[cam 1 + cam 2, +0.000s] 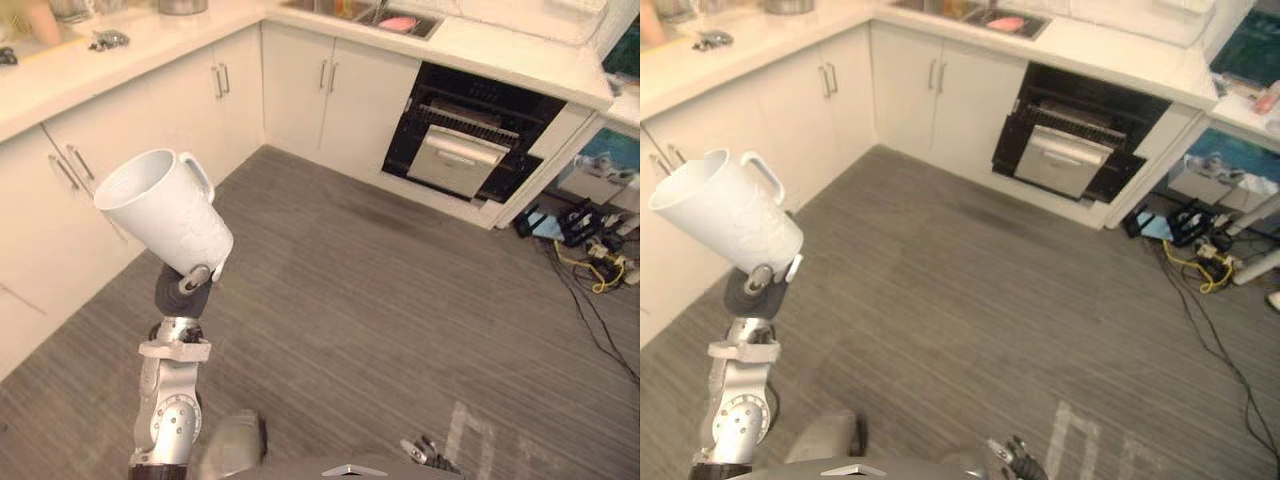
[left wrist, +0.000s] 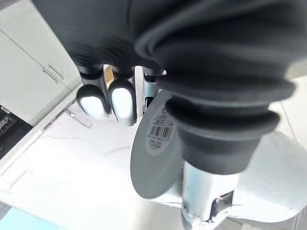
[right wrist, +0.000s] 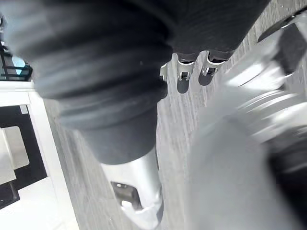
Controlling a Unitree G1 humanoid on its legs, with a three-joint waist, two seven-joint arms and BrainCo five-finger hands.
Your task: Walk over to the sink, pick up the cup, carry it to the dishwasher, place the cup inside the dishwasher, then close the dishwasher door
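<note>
Nearest, at the bottom edge right of centre, your right hand [image 1: 424, 452] hangs low over the floor [image 1: 380, 300]. Its fingers [image 3: 184, 72] are loose and slack, with nothing in them.

Left side of the frame: your left arm is raised, and the left hand [image 1: 196, 276] has its fingers and thumb closed under the white cup [image 1: 165, 215]. The cup is up in the air, tilted, its mouth towards the upper left and its handle on the upper right side. It is well apart from both sink and dishwasher.

Writing: in the left wrist view, the cup's grey base [image 2: 146, 179] carries a round barcode label [image 2: 158, 134]. You can see bars and a line of small print, but the print is too small to read. On the floor at lower right there are pale painted marks [image 1: 470, 430], which cannot be read as letters.

Middle distance: grey striped floor, then cream cabinets [image 1: 330, 95] with bar handles run along the left and the top.

Far, upper right: the dishwasher [image 1: 500, 100] is a dark cavity with its silver door [image 1: 455, 160] dropped open and a wire rack [image 1: 465, 115] above it.

Top centre: the sink [image 1: 432, 25] is set into the pale counter [image 1: 150, 45], with something pink [image 1: 398, 23] in the basin.

Far right: there is a tangle of cables [image 1: 590, 260] on the floor.
</note>
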